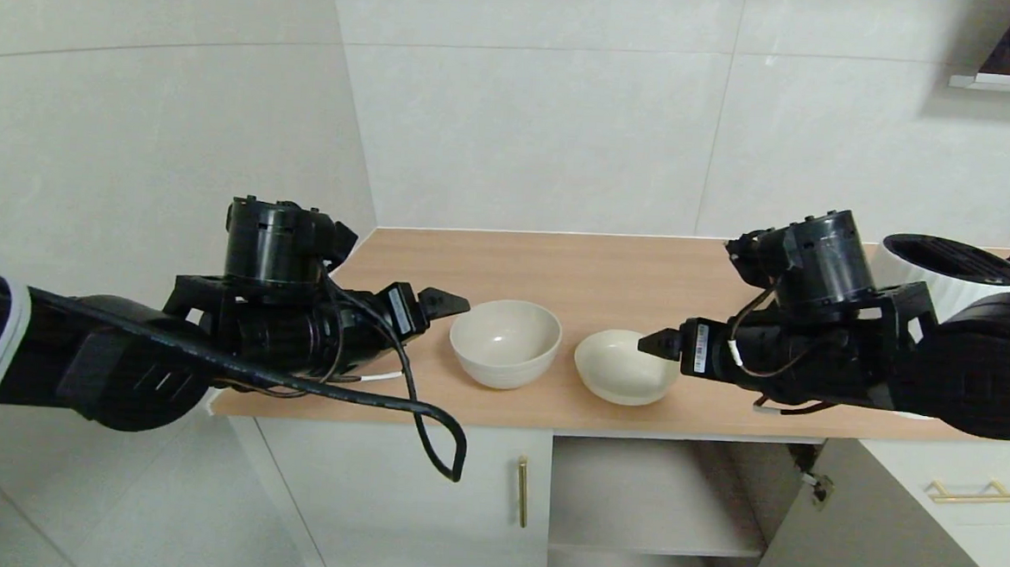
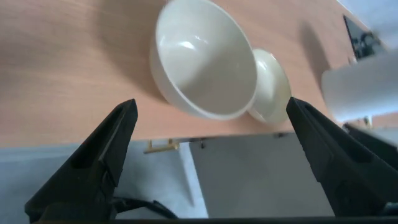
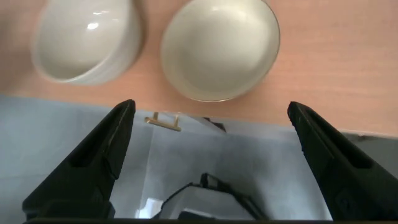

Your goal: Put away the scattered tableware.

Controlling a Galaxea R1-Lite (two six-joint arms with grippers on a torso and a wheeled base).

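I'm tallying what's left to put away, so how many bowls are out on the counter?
2. The left bowl stands near the front edge of the counter. The right bowl sits beside it, a small gap between them. The arms could be hiding others.

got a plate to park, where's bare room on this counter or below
Crowded: front edge, left bowl and right bowl between left tool and right tool; bin at the right end. Free: counter behind the bowls up to the wall; shelf below.
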